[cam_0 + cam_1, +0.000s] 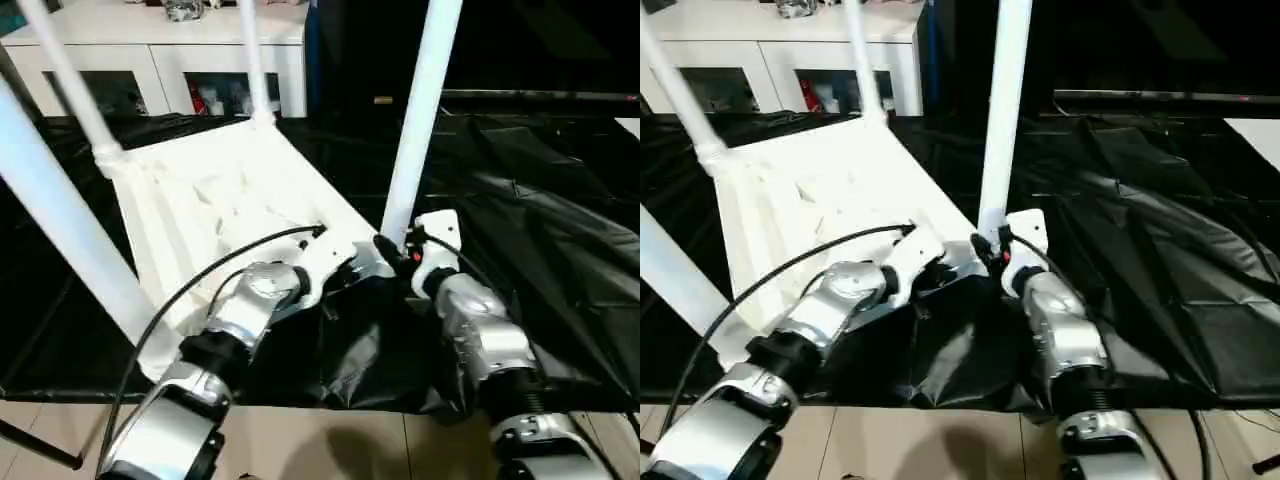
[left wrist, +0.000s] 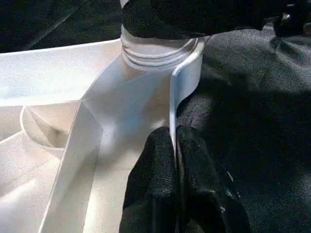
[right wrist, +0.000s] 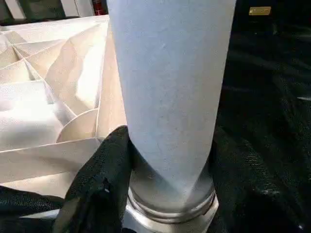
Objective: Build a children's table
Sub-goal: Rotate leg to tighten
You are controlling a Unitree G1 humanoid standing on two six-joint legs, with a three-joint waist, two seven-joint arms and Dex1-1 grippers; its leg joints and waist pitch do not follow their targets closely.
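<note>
Black sheet [image 1: 520,230]: crinkly plastic-looking cover spread over the whole work surface, lots of folds and creases, bunched up near the front edge.
White cabinet [image 1: 160,55]: sits at the back, glass doors, flat white top.
Stuff inside cabinet [image 1: 205,98]: something red behind the glass, can't really make out what.
Things on cabinet top [image 1: 185,10]: a few small items, too blurry to name.
Floor [image 1: 330,445]: light beige tiles along the front, with a shadow on them.
Background right: dark, with a horizontal bar [image 1: 540,96] running across.
</note>
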